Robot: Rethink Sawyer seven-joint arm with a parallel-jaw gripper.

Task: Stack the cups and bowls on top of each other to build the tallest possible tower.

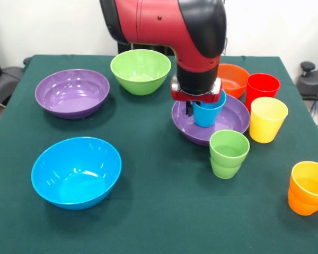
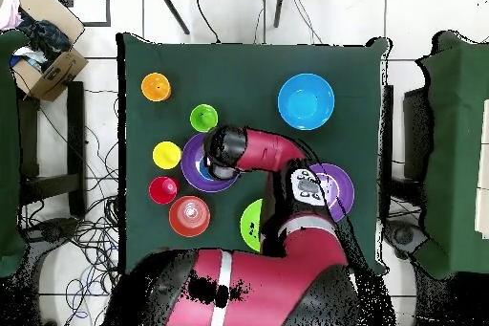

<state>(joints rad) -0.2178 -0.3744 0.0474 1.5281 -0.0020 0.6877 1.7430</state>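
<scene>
My gripper (image 1: 197, 112) reaches down into a wide purple bowl (image 1: 234, 126) at centre right and is shut on the rim of the blue cup (image 1: 208, 115), which stands in that bowl. One dark finger (image 1: 189, 108) shows outside the cup's left wall. Around this bowl stand the green cup (image 1: 229, 153), yellow cup (image 1: 267, 119), red cup (image 1: 262, 89) and orange bowl (image 1: 233, 79). The orange cup (image 1: 308, 188) stands apart at the near right. In the overhead view the arm hides the gripper, but part of the blue cup shows inside the purple bowl.
The second purple bowl (image 1: 71, 92), the light green bowl (image 1: 140, 70) and the deep blue bowl (image 1: 76, 172) stand singly on the left half of the green cloth. A cardboard box (image 2: 43, 54) sits on the floor beside the table.
</scene>
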